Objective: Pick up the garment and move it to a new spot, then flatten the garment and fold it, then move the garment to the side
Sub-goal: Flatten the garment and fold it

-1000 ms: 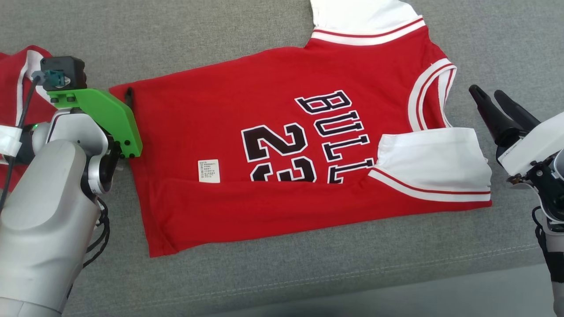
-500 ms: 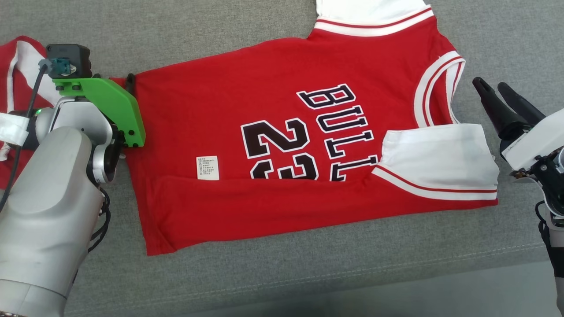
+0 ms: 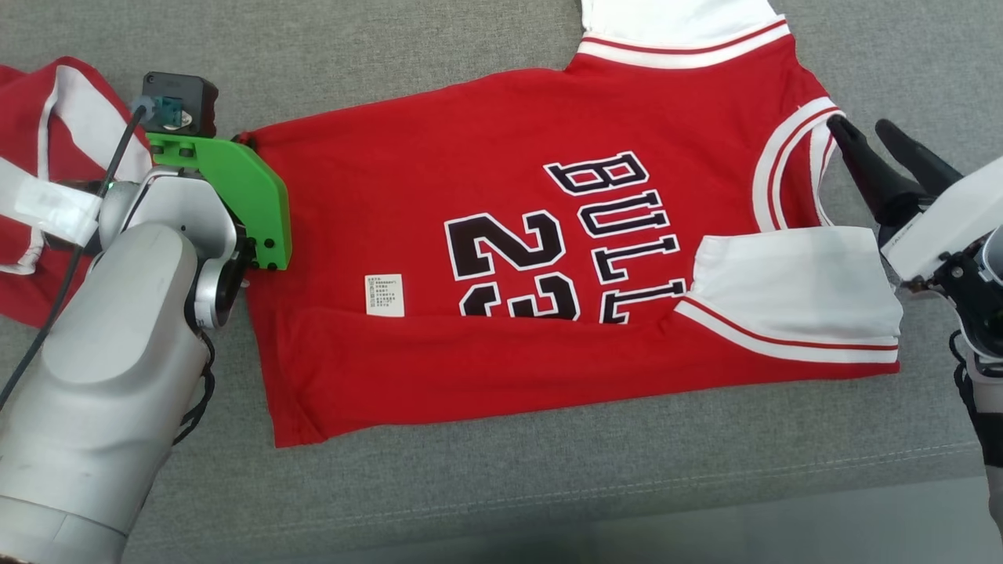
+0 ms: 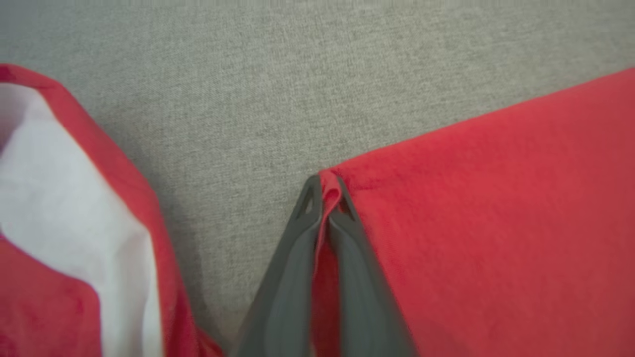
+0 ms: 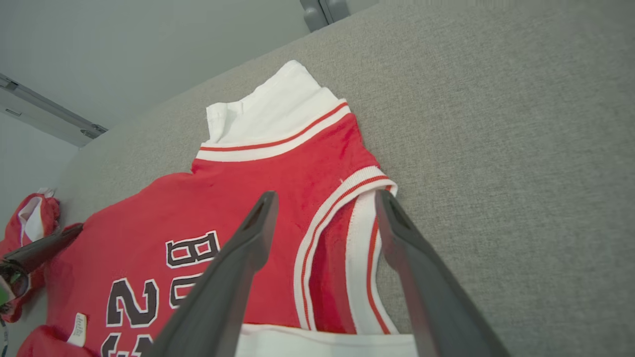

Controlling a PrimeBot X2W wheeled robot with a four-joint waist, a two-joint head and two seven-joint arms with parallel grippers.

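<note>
The grey upholstered surface (image 3: 470,501) is carrying a spread red jersey (image 3: 439,180), a second red garment (image 3: 31,102) lying near its hem. The left tool (image 4: 325,198) is pinching the jersey's hem corner; the right tool (image 3: 860,127) is gaping by the armhole

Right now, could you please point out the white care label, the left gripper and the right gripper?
white care label (image 3: 384,295), head view, its middle.
left gripper (image 4: 325,187), left wrist view, between fingertips shut on the jersey (image 4: 496,223) corner.
right gripper (image 5: 326,198), right wrist view, midway between open fingertips.
</note>
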